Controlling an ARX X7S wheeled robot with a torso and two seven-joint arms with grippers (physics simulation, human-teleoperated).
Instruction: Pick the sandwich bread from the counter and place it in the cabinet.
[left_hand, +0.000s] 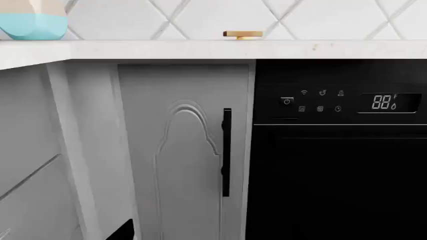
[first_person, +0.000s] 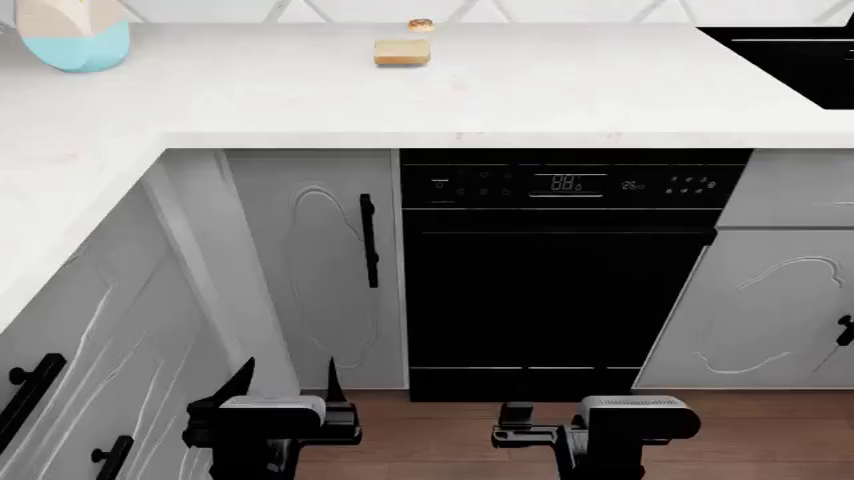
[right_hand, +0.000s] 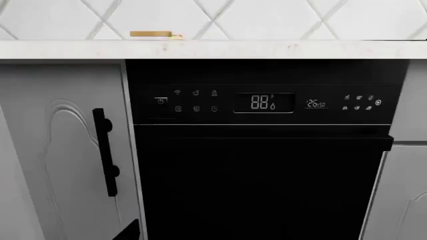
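Nothing is done yet: both my claws, left (first_person: 287, 392) and right (first_person: 534, 425), are hanging empty with jaws apart, while the tan square sandwich bread (first_person: 402, 52) is lying far ahead on the white marble counter (first_person: 561, 90).

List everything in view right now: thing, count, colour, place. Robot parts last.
sandwich bread: 1, pale tan with golden-brown crust, far part of the counter, lying flat
donut: 1, brown, just behind the bread, by the tiled wall
counter: 1, white marble-look, L-shaped, wrapping to the left
blue and cream object: 1, far left corner of the counter, cut off by the frame
dishwasher: 1, black with lit display, under the counter, centre
cabinet doors: white with black handles, either side of the dishwasher, shut
floor: brown wood
left gripper: 1, black, low near the floor, open
right gripper: 1, black, low near the floor, jaw state unclear
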